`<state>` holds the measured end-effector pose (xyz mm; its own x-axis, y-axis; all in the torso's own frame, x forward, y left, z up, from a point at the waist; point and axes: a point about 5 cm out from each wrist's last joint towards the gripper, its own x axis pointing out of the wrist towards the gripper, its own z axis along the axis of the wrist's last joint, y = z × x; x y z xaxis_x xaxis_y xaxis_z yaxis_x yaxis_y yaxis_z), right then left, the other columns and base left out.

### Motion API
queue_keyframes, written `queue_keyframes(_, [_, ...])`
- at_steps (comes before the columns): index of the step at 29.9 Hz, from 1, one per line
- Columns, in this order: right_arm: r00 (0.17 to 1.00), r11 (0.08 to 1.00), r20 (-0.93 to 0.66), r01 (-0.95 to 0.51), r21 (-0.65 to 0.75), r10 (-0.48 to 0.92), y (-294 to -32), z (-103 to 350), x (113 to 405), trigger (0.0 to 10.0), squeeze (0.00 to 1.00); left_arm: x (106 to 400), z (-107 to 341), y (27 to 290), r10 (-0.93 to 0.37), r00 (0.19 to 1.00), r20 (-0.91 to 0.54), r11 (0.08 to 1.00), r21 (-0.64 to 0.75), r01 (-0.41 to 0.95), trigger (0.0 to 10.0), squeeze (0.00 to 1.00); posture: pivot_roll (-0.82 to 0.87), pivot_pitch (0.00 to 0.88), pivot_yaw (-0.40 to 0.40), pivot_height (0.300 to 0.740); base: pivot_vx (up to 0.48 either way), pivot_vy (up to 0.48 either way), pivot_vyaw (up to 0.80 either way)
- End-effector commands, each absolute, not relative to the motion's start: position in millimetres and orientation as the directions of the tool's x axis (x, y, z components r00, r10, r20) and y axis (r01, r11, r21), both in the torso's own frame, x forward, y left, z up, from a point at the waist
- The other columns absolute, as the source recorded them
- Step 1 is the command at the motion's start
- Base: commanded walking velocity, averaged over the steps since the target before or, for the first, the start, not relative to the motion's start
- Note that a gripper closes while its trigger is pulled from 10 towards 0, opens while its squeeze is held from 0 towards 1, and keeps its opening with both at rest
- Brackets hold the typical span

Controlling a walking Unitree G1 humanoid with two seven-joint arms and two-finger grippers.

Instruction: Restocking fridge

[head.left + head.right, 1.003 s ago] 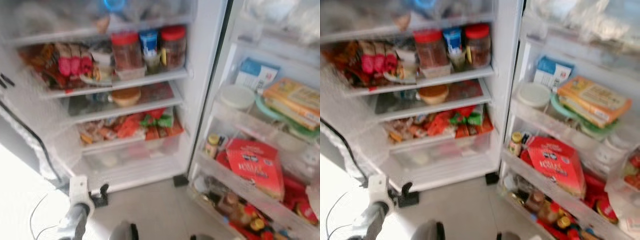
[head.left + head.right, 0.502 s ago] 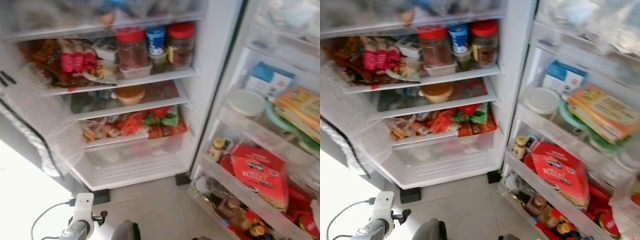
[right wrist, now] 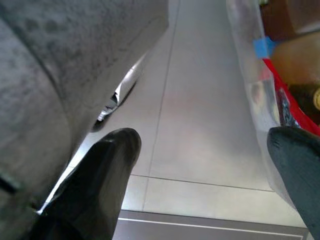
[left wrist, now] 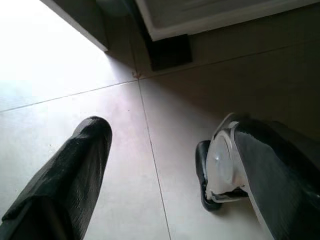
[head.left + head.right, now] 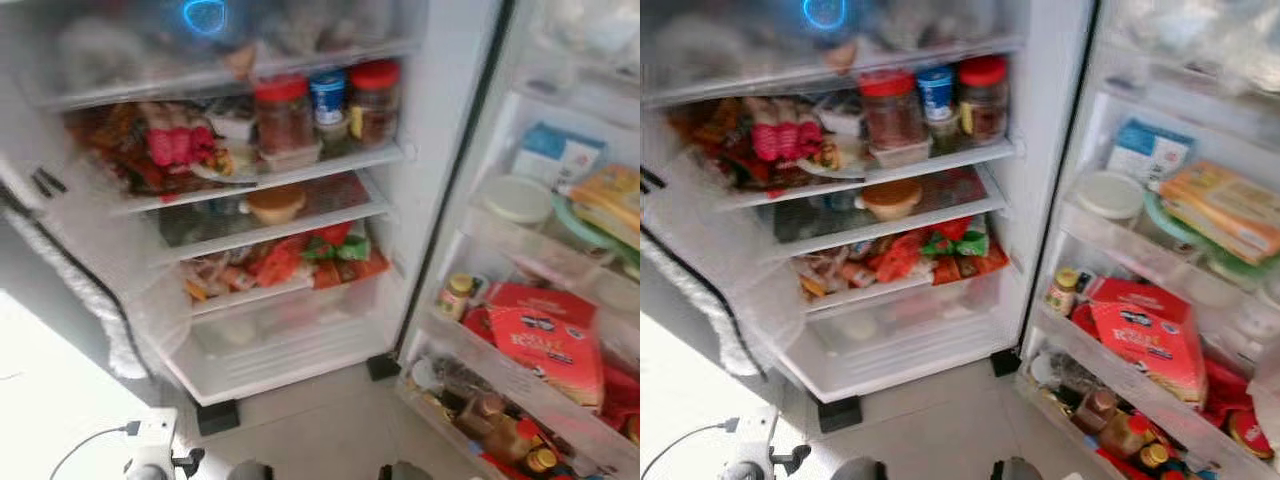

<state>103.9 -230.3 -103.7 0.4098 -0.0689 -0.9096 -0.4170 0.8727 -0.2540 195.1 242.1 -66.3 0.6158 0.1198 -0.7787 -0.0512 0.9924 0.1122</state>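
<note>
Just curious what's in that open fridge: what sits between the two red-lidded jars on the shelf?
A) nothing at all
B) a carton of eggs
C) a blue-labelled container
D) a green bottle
C: a blue-labelled container stands between the two red-lidded jars on the fridge shelf.

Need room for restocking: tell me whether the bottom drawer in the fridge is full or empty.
Nearly empty. Through the clear front of the bottom drawer only a pale item or two shows faintly; the shelf above is packed with red and green packets.

Soft blur, overexposed glare lower-left
</note>
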Motion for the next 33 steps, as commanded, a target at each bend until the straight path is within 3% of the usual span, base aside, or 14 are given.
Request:
queue_keyframes(1, [0.372, 0.875, -0.928, -0.448, -0.182, -0.002, -210, -110, 94, 10.0, 0.0, 182, -71, 250, 0.14, 0.579, -0.803, 0.99, 0.13, -0.058, 10.0, 0.0, -0.08, 0.041, 0.05, 0.658, 0.0, 0.439, 0.0])
queue_keyframes(15, [0.368, 0.887, -0.93, -0.427, -0.178, -0.009, -210, -111, 92, 10.0, 0.0, 167, -77, 251, 0.126, 0.55, -0.825, 0.991, 0.132, -0.03, 10.0, 0.0, -0.07, 0.014, 0.053, 0.658, 0.0, 0.422, 0.0])
queue_keyframes(21, [0.35, 0.886, -0.937, -0.436, -0.159, 0.004, -209, -112, 91, 10.0, 0.0, 165, -83, 234, 0.097, 0.545, -0.833, 0.991, 0.13, 0.022, 10.0, 0.0, -0.07, 0.015, 0.054, 0.693, 0.0, 0.402, 0.0])
queue_keyframes(27, [0.353, 0.893, -0.935, -0.424, -0.149, 0.012, -209, -111, 92, 10.0, 0.0, 168, -86, 217, 0.078, 0.55, -0.832, 0.991, 0.124, 0.047, 10.0, 0.0, -0.07, 0.049, 0.053, 0.738, 0.0, 0.0, 0.0])
queue_keyframes(33, [0.354, 0.891, -0.935, -0.427, -0.152, 0.01, -209, -111, 93, 10.0, 0.0, 170, -86, 211, 0.077, 0.559, -0.825, 0.993, 0.115, 0.034, 10.0, 0.0, -0.06, 0.07, 0.052, 0.74, 0.0, 0.0, 0.0])
